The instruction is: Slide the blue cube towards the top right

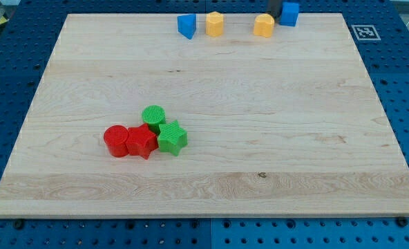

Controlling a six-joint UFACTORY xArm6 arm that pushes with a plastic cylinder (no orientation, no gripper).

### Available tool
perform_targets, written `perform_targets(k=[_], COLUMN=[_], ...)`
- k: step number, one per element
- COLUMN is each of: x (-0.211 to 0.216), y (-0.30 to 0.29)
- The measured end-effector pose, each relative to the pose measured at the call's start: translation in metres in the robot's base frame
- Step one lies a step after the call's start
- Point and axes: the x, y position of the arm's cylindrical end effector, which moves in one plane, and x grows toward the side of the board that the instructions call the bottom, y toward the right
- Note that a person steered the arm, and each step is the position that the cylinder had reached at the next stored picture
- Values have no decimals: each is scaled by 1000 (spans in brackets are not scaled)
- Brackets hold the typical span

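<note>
The blue cube (290, 13) sits at the board's top edge, right of centre. My tip (276, 16) is a dark rod end touching the cube's left side, between it and a yellow block (263, 25). Only the rod's lowest part shows at the view's top. A second yellow block (214, 23) and a blue wedge-shaped block (186, 26) lie further left along the top edge.
A cluster lies left of centre: a green cylinder (153, 116), a green star (171, 137), a red star (141, 142) and a red cylinder (116, 140). A black-and-white marker (364, 32) sits at the board's top right corner.
</note>
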Motion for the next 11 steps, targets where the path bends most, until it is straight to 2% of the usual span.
perform_targets(k=[5,6,8,10,11], x=[-7,-7,-7,11,17], y=[26,64,70,114,156])
